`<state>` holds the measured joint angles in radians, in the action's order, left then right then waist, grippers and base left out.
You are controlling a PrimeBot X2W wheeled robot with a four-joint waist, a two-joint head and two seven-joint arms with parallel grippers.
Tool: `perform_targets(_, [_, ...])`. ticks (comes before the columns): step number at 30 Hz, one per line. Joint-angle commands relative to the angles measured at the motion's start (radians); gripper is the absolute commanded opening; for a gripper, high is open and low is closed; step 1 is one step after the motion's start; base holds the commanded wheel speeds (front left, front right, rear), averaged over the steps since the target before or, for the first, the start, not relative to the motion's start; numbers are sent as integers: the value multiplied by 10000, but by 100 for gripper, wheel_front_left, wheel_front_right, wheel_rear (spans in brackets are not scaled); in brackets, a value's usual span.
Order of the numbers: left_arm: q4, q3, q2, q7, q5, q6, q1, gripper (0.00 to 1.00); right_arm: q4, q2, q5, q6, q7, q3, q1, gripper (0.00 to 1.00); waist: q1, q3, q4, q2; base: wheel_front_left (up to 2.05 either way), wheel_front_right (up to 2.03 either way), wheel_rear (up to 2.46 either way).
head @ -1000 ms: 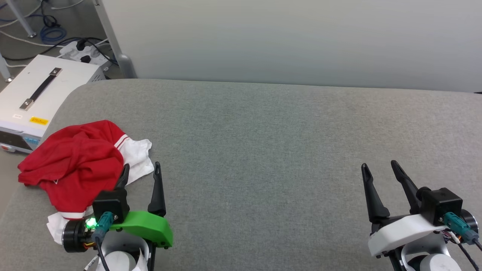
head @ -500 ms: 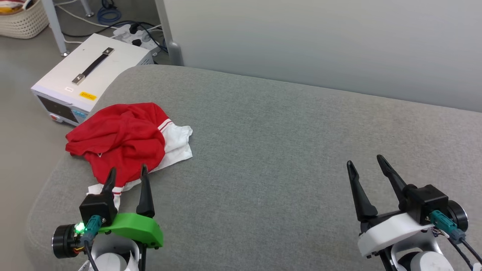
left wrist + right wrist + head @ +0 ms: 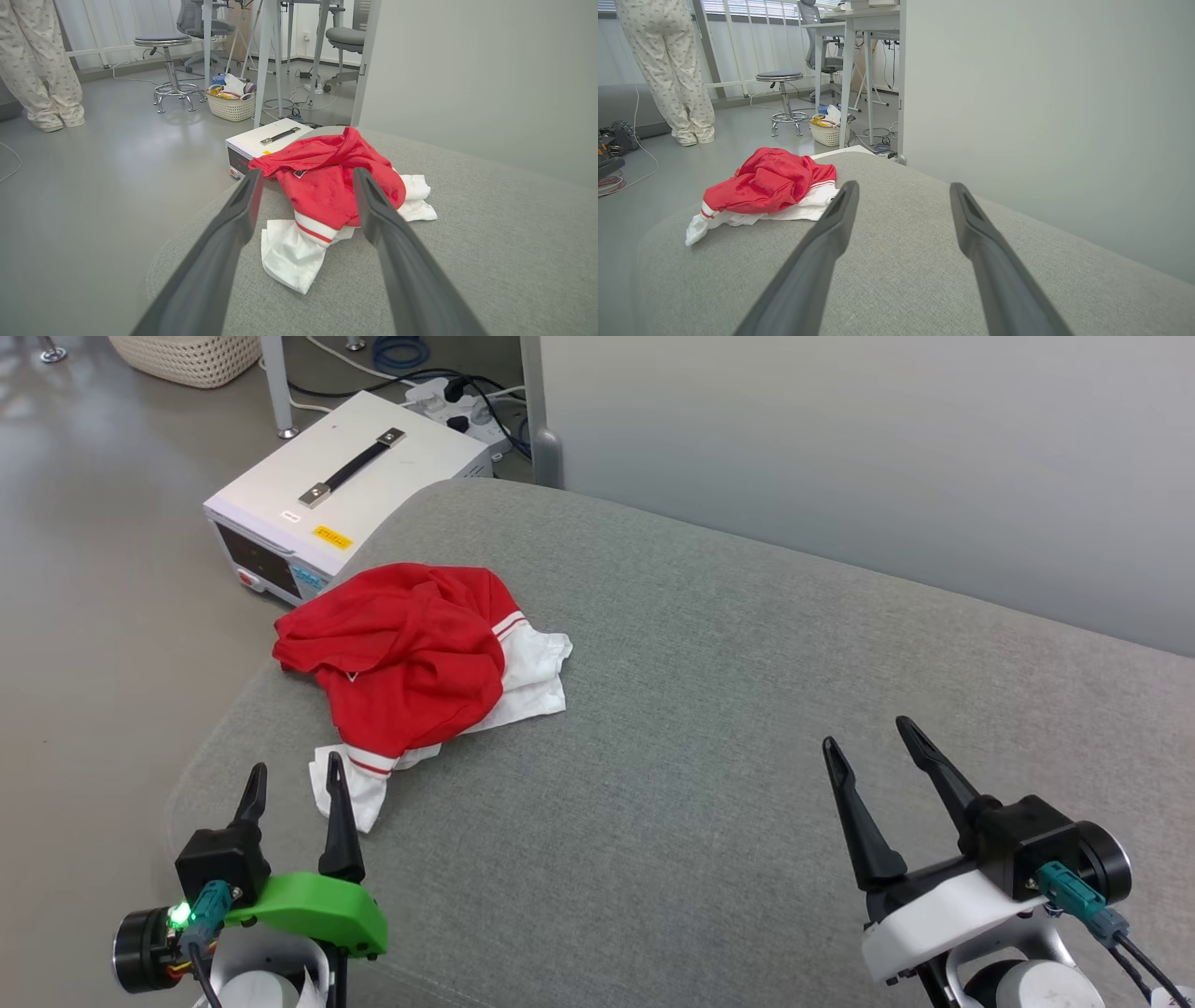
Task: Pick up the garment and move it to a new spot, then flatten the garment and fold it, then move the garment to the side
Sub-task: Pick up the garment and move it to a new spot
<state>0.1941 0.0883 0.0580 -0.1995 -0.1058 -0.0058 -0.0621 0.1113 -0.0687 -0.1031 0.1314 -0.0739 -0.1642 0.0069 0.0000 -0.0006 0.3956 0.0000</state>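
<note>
Left gripper [image 3: 295, 763] and right gripper [image 3: 866, 732] both gape, empty; the garment [image 3: 411, 663] lies crumpled on the grey cushion [image 3: 728, 691] at the left's one o'clock. Pick-up comes first, I reckon: reach, pinch red cloth.

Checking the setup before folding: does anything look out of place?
The jersey lies crumpled in a heap near the left edge of the grey cushion, one white sleeve sticking out toward the robot. Nothing looks damaged.
</note>
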Motion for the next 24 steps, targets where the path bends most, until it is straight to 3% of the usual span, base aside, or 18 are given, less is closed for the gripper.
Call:
perform_targets(1, [72,59,3,-104,-89,-63,-72,100,93,-39,-87,-6,-6,-49,-190,100,0,-19,273,0,0,0,0])
perform_targets(16, [488,206,70,-421,-12,-207,-546,100,323,-117,-181,-7,-13,-260,-281,100,0,277,855,0,0,0,0])
perform_targets(24, [1529,236,256,-298,-393,-493,-1918,100,693,-376,-225,-7,268,-411,-717,100,0,1181,745,0,0,0,0])
